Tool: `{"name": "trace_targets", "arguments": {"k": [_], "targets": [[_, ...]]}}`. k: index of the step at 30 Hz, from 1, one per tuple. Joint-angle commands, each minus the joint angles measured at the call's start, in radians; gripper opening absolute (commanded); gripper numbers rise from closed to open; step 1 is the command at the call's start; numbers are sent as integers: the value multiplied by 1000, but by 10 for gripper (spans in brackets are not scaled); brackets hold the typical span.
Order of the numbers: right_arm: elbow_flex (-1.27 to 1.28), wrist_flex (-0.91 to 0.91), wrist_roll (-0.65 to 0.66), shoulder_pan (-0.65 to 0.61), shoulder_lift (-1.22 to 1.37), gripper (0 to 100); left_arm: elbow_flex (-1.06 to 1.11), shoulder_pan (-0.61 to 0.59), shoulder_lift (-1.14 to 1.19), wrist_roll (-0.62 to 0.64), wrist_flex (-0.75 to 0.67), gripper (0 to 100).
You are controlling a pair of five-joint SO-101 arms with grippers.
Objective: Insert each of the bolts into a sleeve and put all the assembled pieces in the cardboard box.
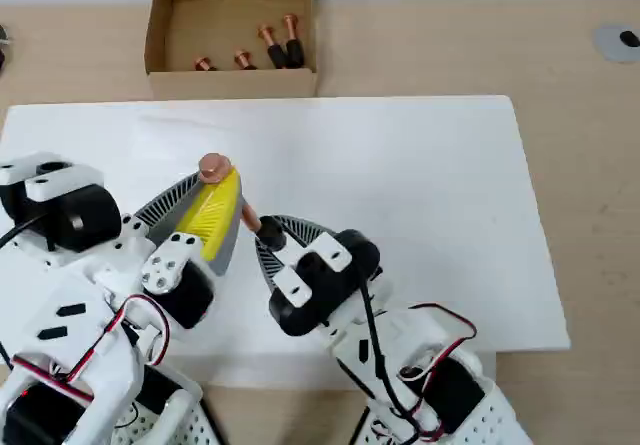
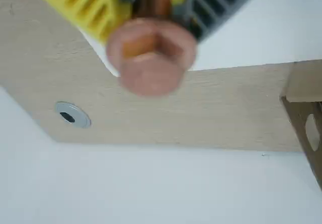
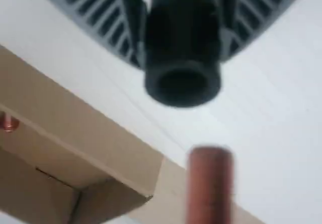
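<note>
Well, the pale wooden table [image 1: 580, 145] carries a white rectangular sheet [image 1: 420, 165] that covers most of its middle. Beyond the sheet's far edge, left of the middle of the table's far edge, stands the open brown cardboard box [image 1: 157, 35]. Four assembled copper-and-black pieces [image 1: 272, 47] lie by its near wall. My left gripper [image 1: 212, 187] hangs over the sheet's near left part, its yellow and grey jaws closed tight on a copper-coloured hex-head metal bolt [image 1: 214, 168], with the head at the fingertips. My right gripper [image 1: 275, 235] is just beside it, toward the sheet's near edge, jaws clamped around a black cylindrical sleeve [image 3: 182, 48]. The bolt's bare end points at the sleeve's open mouth, close to it but apart in my right wrist view.
</note>
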Motion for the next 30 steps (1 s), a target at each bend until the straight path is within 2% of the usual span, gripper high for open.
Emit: {"name": "trace_targets", "arguments": {"k": [1, 16, 30], "targets": [[-48, -5, -8, -12, 2, 10, -55, 3, -2, 8, 3, 9], [-48, -11, -8, -12, 2, 10, 29, 9, -2, 8, -9, 9], [-50, -11, -55, -12, 2, 10, 152, 11, -2, -23, -144, 9]]}}
